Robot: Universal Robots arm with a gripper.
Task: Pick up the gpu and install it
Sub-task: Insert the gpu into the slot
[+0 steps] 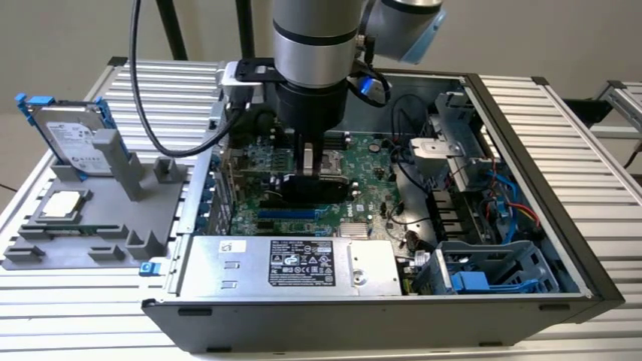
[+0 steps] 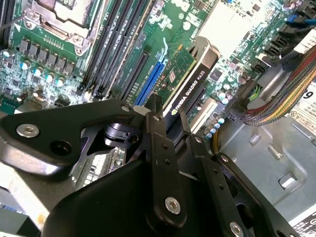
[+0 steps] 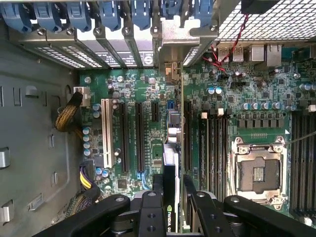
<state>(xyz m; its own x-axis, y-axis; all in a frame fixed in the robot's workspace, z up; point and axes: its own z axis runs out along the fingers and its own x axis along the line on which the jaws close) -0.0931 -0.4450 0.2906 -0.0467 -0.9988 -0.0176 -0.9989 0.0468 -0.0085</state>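
Black fingers (image 2: 163, 148) filled the foreground in both wrist views, closed on the gpu (image 2: 190, 81), pinching its upper edge from both faces. The gripper (image 3: 173, 197) held the card on edge, upright, with its long axis running away from the fingers along the line of the motherboard (image 3: 237, 94) slots. In the second wrist view the card's green face lay toward the blue slot (image 2: 150, 79) and its black cooler side faced away from it. In the first wrist view the card was seen edge-on, lined up lengthwise with the gap between two long black slots (image 3: 139, 133), its far end pointing at the silver rear bracket bays (image 3: 123, 49) of the case.

Seen from the exterior view, the arm (image 1: 313, 45) came straight down into the open computer case (image 1: 522, 226), and the gpu (image 1: 316, 188) sat low over the board's middle. Whether the card edge was already touching a slot could not be told. Judged from this, the card was parallel to the slots, so the remaining question was sideways alignment and depth.

On the exterior view's left, a hard drive (image 1: 75, 139) and a cpu chip (image 1: 62, 204) rested in a grey holder (image 1: 90, 241) on the tabletop (image 1: 60, 316).
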